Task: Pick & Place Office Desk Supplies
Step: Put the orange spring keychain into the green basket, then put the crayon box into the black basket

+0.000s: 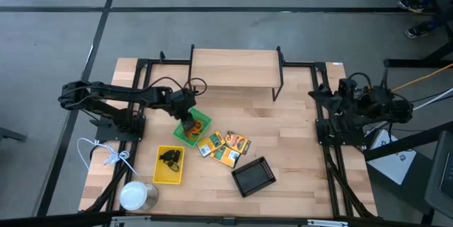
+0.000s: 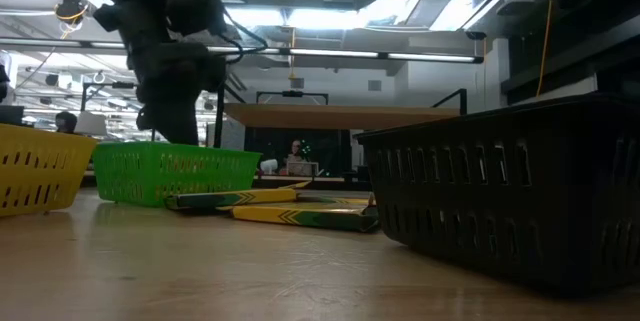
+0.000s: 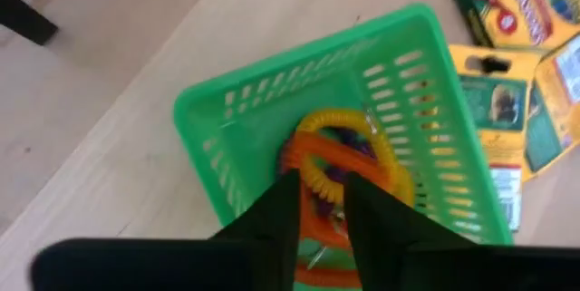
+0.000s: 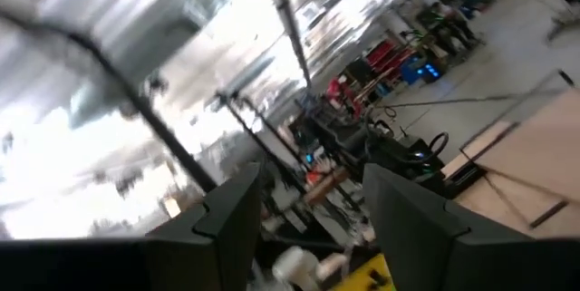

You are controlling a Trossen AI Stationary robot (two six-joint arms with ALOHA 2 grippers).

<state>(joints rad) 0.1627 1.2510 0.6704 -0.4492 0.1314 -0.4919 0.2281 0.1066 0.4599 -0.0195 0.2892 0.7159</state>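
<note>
Your wooden table (image 1: 283, 149) carries a raised wooden shelf (image 1: 236, 68) at its far edge, beyond the left gripper (image 3: 322, 202) and its arm (image 1: 113, 96). That arm reaches in from the left side of the table, and its gripper hangs directly over the green tray (image 3: 227, 119). In the left wrist view you can see the two dark fingers (image 3: 281, 209) standing slightly apart with a narrow gap between them, right above the orange loops (image 3: 319, 166) coiled inside the tray. A purple loop (image 3: 349, 139) peeks out from under the orange ones. Whether the fingertips are touching a loop you cannot tell from these views.

Your right arm (image 1: 361, 107) is moving, still folded, at the right edge of the table, well apart from all the supplies. Its gripper (image 4: 308, 200) points out into the room, fingers about half open with nothing between them.

Moving outward from the left gripper: the black mesh tray (image 1: 253, 176) sits well off on the side toward your right arm and nearer the front edge. The yellow tray (image 1: 170, 165) lies near the gripper, toward the front edge, with black clips (image 1: 170, 158) inside it. The printed boxes (image 1: 225, 147) lie flat on the table just beside the green tray, between it and the black mesh tray. A white round can (image 1: 136, 195) stands at the front left corner, past the yellow tray.
</note>
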